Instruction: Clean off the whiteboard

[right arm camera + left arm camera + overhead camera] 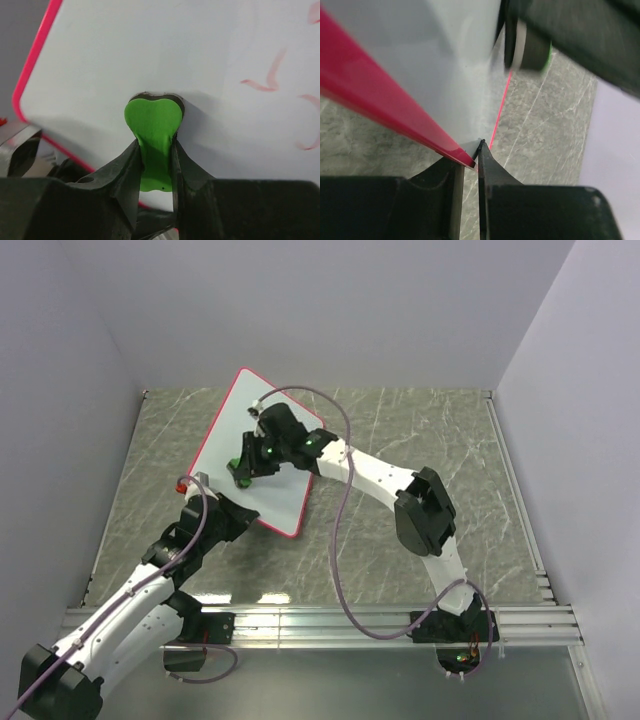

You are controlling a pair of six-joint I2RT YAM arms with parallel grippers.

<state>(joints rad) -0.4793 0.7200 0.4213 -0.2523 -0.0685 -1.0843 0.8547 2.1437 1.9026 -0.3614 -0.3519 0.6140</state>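
While tilted up off the marbled tabletop [420, 440], steadied for wiping: the whiteboard [280, 505], its red rim pinched between the closed fingers of the left gripper [200, 483], its white face sloping down and away from that gripper. Clamped at the edge, by the look of it, to stop the board sliding under pressure and to leave the writing surface free.

Pressed against that face just ahead of the right gripper [155, 145], a green heart-shaped eraser [152, 125], stem squeezed tight between the fingers, a dark edge showing where the wiping side meets the board. Held by the stem, in all likelihood, to set the pad squarely on the surface.

Up and to the right of the right gripper in its wrist view, faint red marker strokes [270, 80], not yet wiped. Erasing judged underway, not finished.
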